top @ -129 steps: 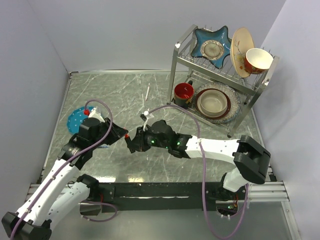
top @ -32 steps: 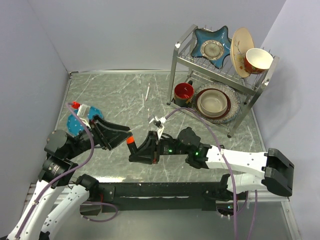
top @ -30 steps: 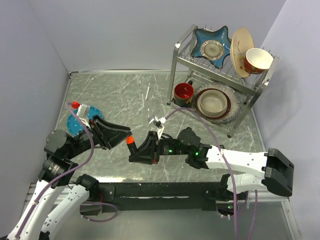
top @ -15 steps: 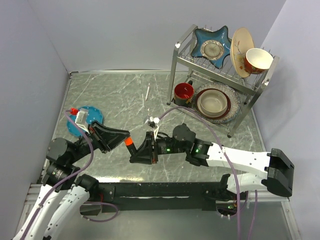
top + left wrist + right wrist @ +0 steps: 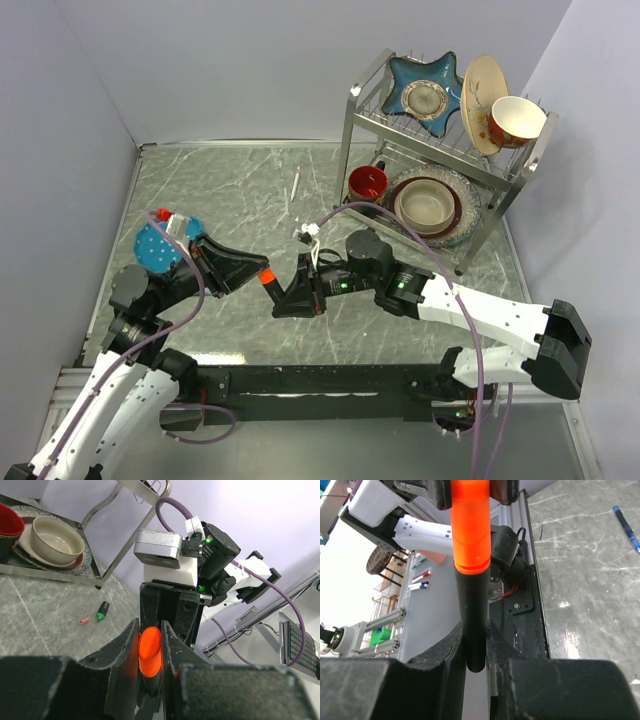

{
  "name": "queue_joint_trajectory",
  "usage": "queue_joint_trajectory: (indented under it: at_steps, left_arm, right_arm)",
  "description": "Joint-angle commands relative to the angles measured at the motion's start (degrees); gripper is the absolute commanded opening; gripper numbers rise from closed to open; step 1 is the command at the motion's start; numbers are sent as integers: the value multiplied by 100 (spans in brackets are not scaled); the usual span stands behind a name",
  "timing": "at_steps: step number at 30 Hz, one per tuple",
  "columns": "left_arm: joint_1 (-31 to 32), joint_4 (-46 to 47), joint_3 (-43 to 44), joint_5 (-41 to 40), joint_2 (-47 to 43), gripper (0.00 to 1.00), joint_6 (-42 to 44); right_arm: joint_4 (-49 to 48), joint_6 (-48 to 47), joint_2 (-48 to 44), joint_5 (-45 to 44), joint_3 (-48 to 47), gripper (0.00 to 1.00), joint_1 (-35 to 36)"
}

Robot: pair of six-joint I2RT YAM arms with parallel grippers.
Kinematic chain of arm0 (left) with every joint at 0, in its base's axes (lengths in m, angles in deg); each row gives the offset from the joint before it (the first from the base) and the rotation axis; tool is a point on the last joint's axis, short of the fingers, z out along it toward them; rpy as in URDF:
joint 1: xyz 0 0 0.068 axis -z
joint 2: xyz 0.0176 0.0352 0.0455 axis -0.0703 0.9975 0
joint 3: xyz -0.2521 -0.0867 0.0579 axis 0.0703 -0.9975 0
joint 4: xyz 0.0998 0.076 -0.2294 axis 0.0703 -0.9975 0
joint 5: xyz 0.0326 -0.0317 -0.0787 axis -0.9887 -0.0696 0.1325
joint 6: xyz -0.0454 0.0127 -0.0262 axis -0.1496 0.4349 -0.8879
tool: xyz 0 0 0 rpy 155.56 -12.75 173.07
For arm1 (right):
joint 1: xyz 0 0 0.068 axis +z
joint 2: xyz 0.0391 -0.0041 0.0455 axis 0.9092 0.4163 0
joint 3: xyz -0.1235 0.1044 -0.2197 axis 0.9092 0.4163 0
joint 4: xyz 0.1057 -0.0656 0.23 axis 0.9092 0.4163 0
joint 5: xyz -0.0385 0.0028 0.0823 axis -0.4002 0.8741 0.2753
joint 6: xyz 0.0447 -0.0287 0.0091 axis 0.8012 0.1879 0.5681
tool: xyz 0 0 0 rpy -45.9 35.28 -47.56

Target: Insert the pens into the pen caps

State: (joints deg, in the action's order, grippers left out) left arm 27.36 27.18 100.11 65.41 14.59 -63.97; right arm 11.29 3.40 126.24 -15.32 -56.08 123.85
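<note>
My left gripper is shut on the orange cap, seen close in the left wrist view. My right gripper is shut on the short black marker, whose front end sits inside the orange cap. Both grippers meet tip to tip above the table's front middle. A green-tipped black marker and a pink cap lie on the table by the rack's foot. The thin white pen lies at the back. The blue pen lies on the table. The green cap is out of view.
A metal dish rack with bowls and plates stands at the back right, a red mug at its left foot. A blue plate lies at the left, under my left wrist. Grey walls enclose the table.
Both grippers, still joined at the orange cap and marker, have shifted slightly to the right and risen. The left wrist is still over the blue plate.
</note>
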Motion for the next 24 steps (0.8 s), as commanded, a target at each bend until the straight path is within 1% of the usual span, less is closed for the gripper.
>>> queue_joint_trajectory:
  at_steps: [1,3,6,9,10,12,15,18,24]
  left_arm:
    - [250,-456,-361,1661,167,1,-289]
    - [312,-261,-484,1574,246,1,-465]
    - [496,-198,-537,1354,316,1,-492]
    - [795,-32,-598,1170,509,1,-562]
    - [996,108,-642,1143,571,1,-606]
    - [1190,354,-713,1046,782,1,-641]
    - [1507,189,-695,984,1028,1,-406]
    - [1683,294,-809,1116,1230,1,-396]
    - [1789,-417,-704,1028,1424,1,35]
  right_arm:
    - [-1720,-109,-496,-480,-857,0,-492]
    - [-1790,-100,-487,-418,-953,0,-572]
    - [-1782,-109,-417,-322,-1173,0,-739]
    - [-1887,-39,-329,-199,-1340,0,-897]
    - [-1879,-30,-251,-163,-1392,0,-932]
    - [-1888,-21,-153,-14,-1559,0,-994]
    - [-1835,-74,-74,100,-1700,0,-1056]
    - [-1826,-74,-47,197,-1771,0,-1187]
    - [-1809,-74,-284,75,-1718,0,-1582]
